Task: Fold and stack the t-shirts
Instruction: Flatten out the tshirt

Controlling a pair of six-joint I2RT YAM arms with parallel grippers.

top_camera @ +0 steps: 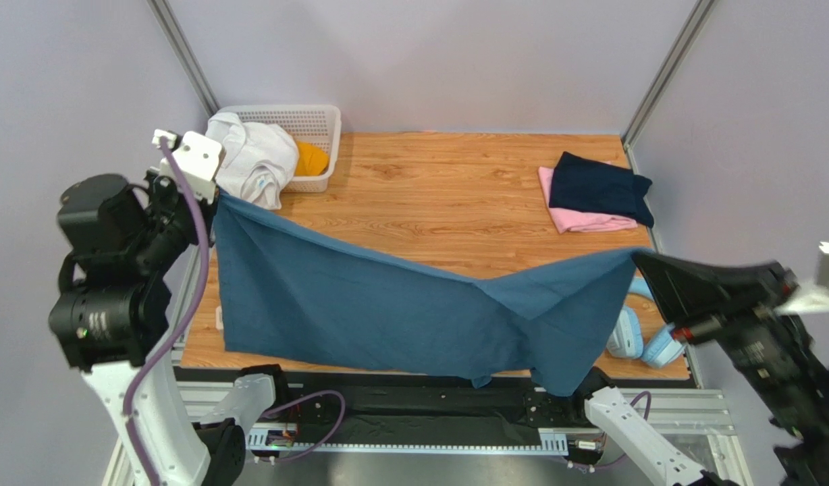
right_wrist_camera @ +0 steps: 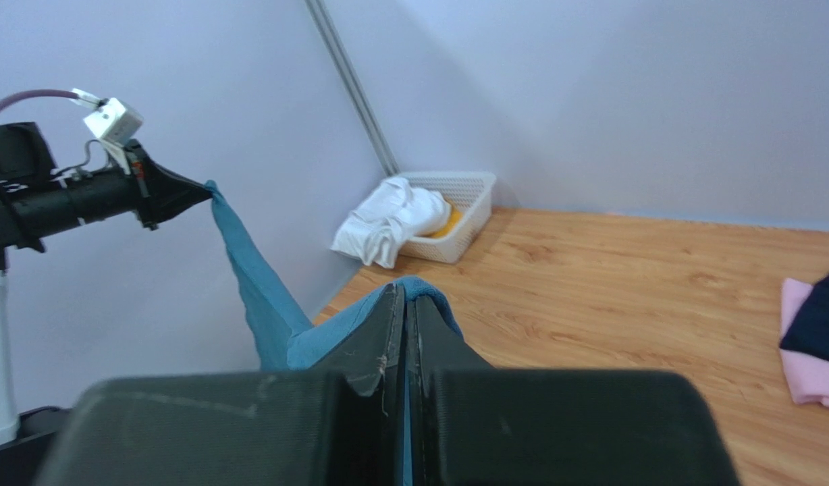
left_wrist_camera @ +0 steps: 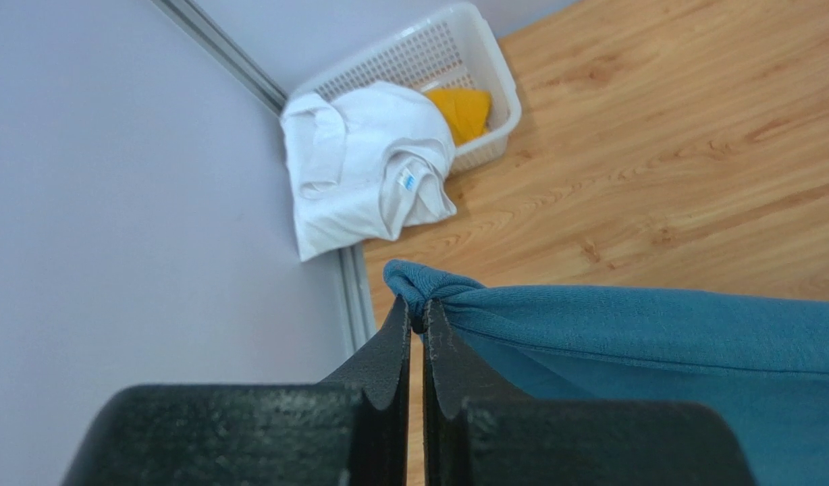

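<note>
A large teal-blue t-shirt [top_camera: 388,309] hangs stretched between my two grippers above the near part of the wooden table [top_camera: 439,192]. My left gripper [top_camera: 214,194] is shut on its left corner [left_wrist_camera: 421,289], held high at the left edge. My right gripper [top_camera: 640,259] is shut on its right corner [right_wrist_camera: 421,289] at the right edge. A folded dark navy t-shirt [top_camera: 599,186] lies on a folded pink t-shirt [top_camera: 581,218] at the far right. A white garment [top_camera: 251,157] drapes over the basket; an orange one [top_camera: 309,158] lies inside.
A white lattice basket [top_camera: 317,127] stands at the far left corner. Light-blue headphones [top_camera: 642,339] lie at the near right edge, partly behind the hanging shirt. Grey walls enclose the table on three sides.
</note>
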